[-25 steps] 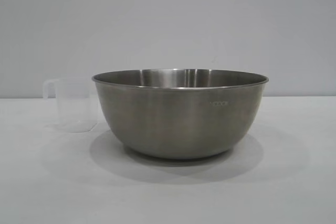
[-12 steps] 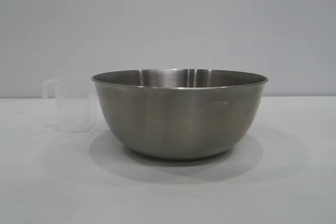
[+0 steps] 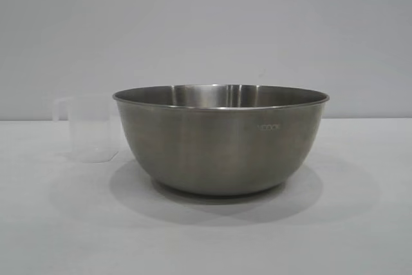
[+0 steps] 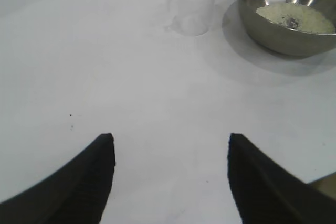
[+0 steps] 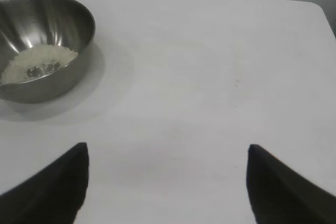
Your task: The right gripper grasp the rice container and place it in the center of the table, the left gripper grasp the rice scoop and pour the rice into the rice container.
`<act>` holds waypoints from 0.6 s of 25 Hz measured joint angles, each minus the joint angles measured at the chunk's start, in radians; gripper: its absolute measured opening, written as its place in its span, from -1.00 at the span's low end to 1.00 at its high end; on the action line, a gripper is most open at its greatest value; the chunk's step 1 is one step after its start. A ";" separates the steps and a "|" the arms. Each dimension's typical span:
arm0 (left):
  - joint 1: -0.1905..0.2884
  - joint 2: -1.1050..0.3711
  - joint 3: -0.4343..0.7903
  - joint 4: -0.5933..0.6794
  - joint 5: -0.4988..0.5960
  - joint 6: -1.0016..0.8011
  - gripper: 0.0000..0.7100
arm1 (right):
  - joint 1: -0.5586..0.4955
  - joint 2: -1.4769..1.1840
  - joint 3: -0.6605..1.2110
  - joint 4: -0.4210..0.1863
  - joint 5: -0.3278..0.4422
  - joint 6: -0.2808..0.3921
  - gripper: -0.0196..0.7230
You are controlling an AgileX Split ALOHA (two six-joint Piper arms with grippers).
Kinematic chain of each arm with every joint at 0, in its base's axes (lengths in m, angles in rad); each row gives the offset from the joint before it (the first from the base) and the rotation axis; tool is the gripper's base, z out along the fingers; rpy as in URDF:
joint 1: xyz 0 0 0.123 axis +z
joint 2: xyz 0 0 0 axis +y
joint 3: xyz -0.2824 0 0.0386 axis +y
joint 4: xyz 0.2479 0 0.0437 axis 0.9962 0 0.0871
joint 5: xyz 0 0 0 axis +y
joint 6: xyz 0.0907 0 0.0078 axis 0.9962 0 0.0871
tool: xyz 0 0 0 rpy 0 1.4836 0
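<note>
Exterior and wrist views: nothing has moved; rice point(image 4: 296, 17) sits in the bowl point(image 3: 221, 140), cup point(image 3: 90, 130) beside it, both grippers open and empty, so the task looks done.

backdrop: plain grey wall point(image 3: 206, 24) | position: behind, full width

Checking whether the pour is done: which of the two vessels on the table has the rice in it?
The steel rice container: pale rice covers its bottom. The small translucent rice scoop beside it looks empty.
</note>
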 joint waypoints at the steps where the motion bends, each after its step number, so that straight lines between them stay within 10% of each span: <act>1: 0.000 0.000 0.000 0.000 0.000 0.000 0.14 | 0.000 0.000 0.000 0.000 0.000 0.000 0.59; 5: 0.010 0.000 0.000 0.000 0.000 0.000 0.14 | 0.000 0.000 0.000 0.000 0.000 0.000 0.59; 15: 0.227 0.000 0.000 0.000 0.000 0.000 0.14 | 0.000 0.000 0.000 0.000 0.000 0.000 0.59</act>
